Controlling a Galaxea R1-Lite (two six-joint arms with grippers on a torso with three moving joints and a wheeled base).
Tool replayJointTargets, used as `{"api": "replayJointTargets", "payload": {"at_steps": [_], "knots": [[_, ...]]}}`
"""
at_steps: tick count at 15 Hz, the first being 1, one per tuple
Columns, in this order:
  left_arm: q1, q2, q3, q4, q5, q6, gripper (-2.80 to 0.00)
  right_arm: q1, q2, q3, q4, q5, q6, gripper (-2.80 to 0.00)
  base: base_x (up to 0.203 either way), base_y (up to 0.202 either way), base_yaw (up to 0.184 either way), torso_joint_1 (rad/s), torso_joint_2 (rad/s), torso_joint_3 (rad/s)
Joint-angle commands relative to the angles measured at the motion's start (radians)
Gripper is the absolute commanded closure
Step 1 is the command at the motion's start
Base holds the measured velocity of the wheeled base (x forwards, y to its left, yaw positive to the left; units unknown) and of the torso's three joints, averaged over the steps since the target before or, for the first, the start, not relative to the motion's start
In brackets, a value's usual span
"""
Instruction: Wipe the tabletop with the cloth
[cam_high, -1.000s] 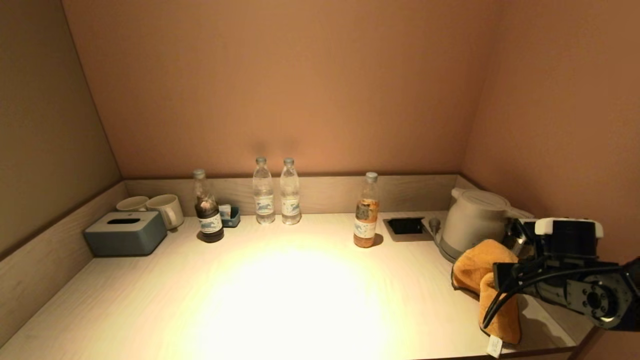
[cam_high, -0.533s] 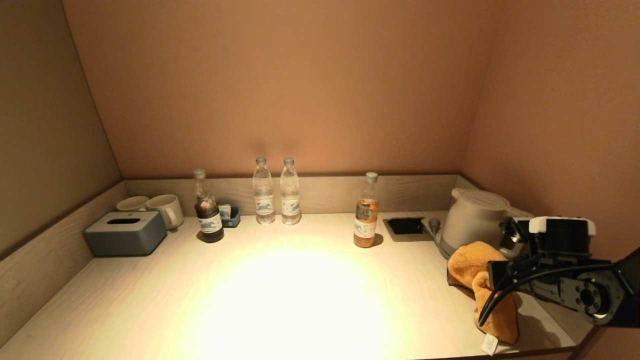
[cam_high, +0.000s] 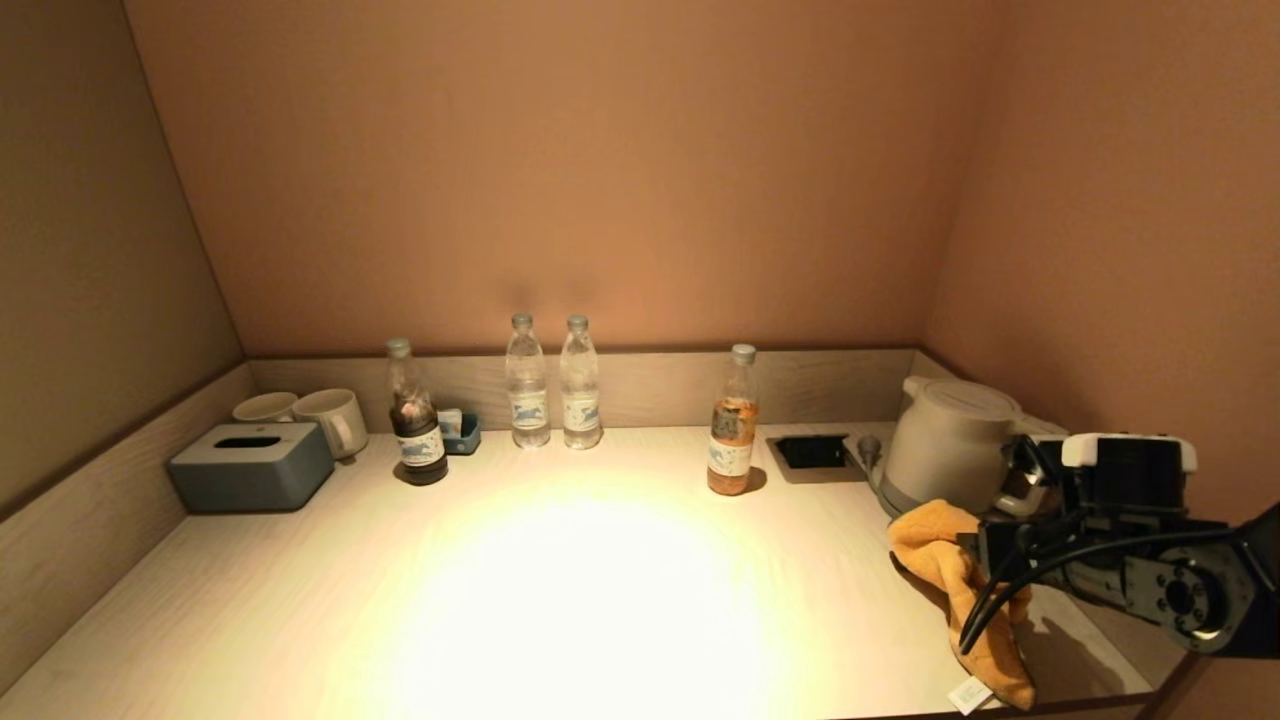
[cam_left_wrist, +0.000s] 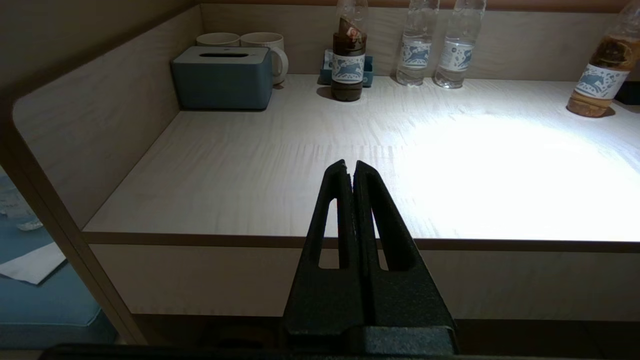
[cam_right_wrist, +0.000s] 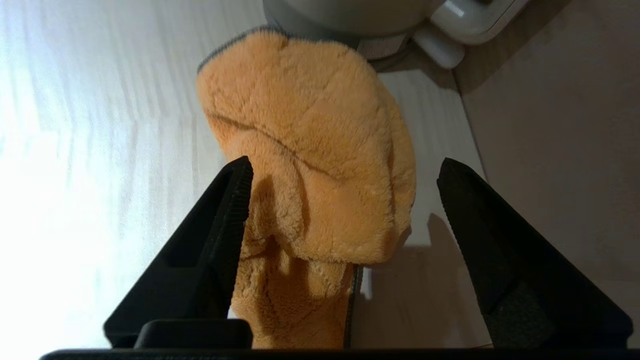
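At the right end of the tabletop (cam_high: 600, 600), in the head view, I have the right gripper (cam_high: 985, 560) low over the orange cloth (cam_high: 950, 580), which lies crumpled on the surface directly under and in front of it, trailing back to the near edge where its white tag (cam_high: 968, 694) shows. Just beyond the gripper sits the grey kettle (cam_high: 945, 440), with the black socket recess (cam_high: 812, 452) beside it and the amber bottle (cam_high: 733, 425) farther off to the gripper's left. Well away across the counter I see two clear bottles (cam_high: 552, 385), a dark bottle (cam_high: 415, 420), the blue tissue box (cam_high: 250, 465) and two mugs (cam_high: 315, 415).

From the left wrist view, my left gripper (cam_left_wrist: 350, 172) is pressed closed with nothing in it, parked just outside the front edge of the tabletop (cam_left_wrist: 300, 175), the tissue box (cam_left_wrist: 222, 77) far ahead.

From the right wrist view, my right gripper (cam_right_wrist: 345, 172) is spread wide, gripping nothing. The cloth (cam_right_wrist: 310, 160) bulges up between the two fingers (cam_right_wrist: 220, 225), brushing the one on the tabletop side and clear of the other, its far fold reaching the kettle base (cam_right_wrist: 350, 20).
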Motion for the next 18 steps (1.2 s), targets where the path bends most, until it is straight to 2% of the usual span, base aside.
{"api": "replayJointTargets", "payload": {"at_steps": [1, 5, 12, 14, 18], "knots": [[0.0, 0.0, 0.0, 0.0, 0.0, 0.0, 0.0, 0.005, -0.123, -0.003, -0.015, 0.0, -0.002, -2.8, 0.0, 0.0, 0.0, 0.0, 0.0, 0.0], [0.0, 0.0, 0.0, 0.0, 0.0, 0.0, 0.0, 0.036, -0.272, -0.002, -0.029, 0.001, -0.026, -2.8, 0.0, 0.0, 0.0, 0.0, 0.0, 0.0], [0.0, 0.0, 0.0, 0.0, 0.0, 0.0, 0.0, 0.141, -0.545, 0.022, -0.022, 0.034, -0.045, -2.8, 0.0, 0.0, 0.0, 0.0, 0.0, 0.0], [0.0, 0.0, 0.0, 0.0, 0.0, 0.0, 0.0, 0.175, -0.591, 0.025, -0.004, 0.035, -0.048, -2.8, 0.0, 0.0, 0.0, 0.0, 0.0, 0.0], [0.0, 0.0, 0.0, 0.0, 0.0, 0.0, 0.0, 0.188, -0.663, 0.026, 0.059, 0.036, -0.049, -2.8, 0.0, 0.0, 0.0, 0.0, 0.0, 0.0]]}}
